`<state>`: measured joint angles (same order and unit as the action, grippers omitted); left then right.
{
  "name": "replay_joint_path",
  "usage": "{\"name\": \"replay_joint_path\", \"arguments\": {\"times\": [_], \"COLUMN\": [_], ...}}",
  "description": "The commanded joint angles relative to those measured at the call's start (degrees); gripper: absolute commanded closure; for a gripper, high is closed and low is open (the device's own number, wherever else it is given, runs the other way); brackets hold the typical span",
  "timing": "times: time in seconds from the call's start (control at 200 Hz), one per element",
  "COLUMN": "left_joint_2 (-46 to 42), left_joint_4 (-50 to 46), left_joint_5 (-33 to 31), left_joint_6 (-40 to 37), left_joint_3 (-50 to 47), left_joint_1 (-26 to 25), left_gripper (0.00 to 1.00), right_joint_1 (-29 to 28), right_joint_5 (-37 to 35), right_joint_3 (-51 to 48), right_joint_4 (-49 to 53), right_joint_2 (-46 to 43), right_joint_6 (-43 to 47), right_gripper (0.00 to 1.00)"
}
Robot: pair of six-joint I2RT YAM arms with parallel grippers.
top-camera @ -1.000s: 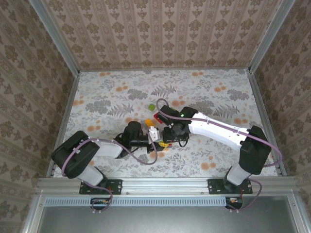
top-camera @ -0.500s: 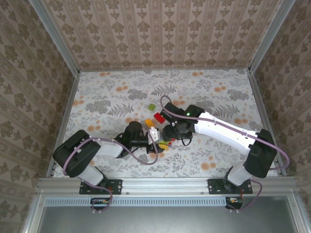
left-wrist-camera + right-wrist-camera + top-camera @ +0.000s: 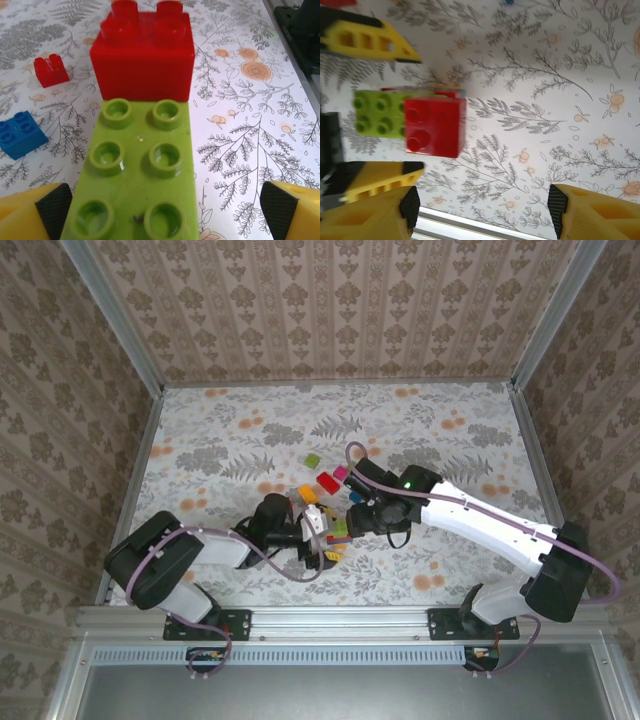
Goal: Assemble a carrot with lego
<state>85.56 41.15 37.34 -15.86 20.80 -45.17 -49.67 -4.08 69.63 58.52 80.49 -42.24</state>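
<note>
The left gripper (image 3: 162, 207) is standing with its jaws wide apart. Between its yellow fingers (image 3: 25, 215) the lime-green six-stud brick (image 3: 135, 190) is lying, with the red four-stud brick (image 3: 142, 60) pressed on at its twelve o'clock end, and neither pad looks to be clamping it. The right gripper (image 3: 480, 212) is hovering just beside this pair, at two o'clock of it in the top view, jaws apart and carrying nothing. A small red brick (image 3: 50, 70) is sitting at ten o'clock of the pair and a blue brick (image 3: 20, 134) at nine. From above, an orange brick (image 3: 308, 493), a magenta brick (image 3: 341, 473) and a light green brick (image 3: 313, 460) are lying near twelve o'clock. These bricks are probably handling as light, rigid and glossy, so slipping is likely. Pinching the flat side walls near the middle looks safer than gripping the studs, since an end grip may be levering the joint apart. The flowered table cover (image 3: 450, 440) is lying flat and smooth, so bricks may be skating on it under a push. Wallpapered panels (image 3: 330, 310) are closing in three sides, and an aluminium rail (image 3: 340, 620) is running along six o'clock.
</note>
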Motion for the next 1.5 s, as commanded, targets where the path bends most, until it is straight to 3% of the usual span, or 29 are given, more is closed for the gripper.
{"name": "replay_joint_path", "arguments": {"times": [0.0,0.275,0.655,0.825,1.04,1.495], "left_joint_2": [-3.92,-7.09,-6.04,-5.82,-5.44,-4.48], "left_joint_4": [1.45,0.8,-1.45,-1.22,4.19,5.79], "left_joint_5": [2.69,5.88,7.29,6.33,-2.23,2.03], "left_joint_6": [1.51,2.56,2.46,2.41,3.5,4.19], "left_joint_3": [-1.55,-2.18,-0.68,-0.8,-2.87,-3.13], "left_joint_1": [1.07,2.34,2.3,2.28,2.75,3.78], "left_gripper": [0.0,0.0,0.0,0.0,0.0,0.0], "right_joint_1": [-0.25,-0.44,0.5,1.71,2.98,6.68], "right_joint_5": [0.86,2.08,1.04,0.48,-0.58,-3.19], "right_joint_3": [-3.82,-10.13,-9.3,-8.64,-7.45,-5.07], "right_joint_4": [0.46,-3.74,-6.49,-6.85,-6.6,-4.97], "right_joint_2": [-3.03,-4.64,-1.33,0.77,2.17,4.48], "right_joint_6": [-1.34,-2.23,-0.92,-0.4,0.47,3.16], "right_gripper": [0.29,0.3,0.3,0.3,0.3,0.31]}}
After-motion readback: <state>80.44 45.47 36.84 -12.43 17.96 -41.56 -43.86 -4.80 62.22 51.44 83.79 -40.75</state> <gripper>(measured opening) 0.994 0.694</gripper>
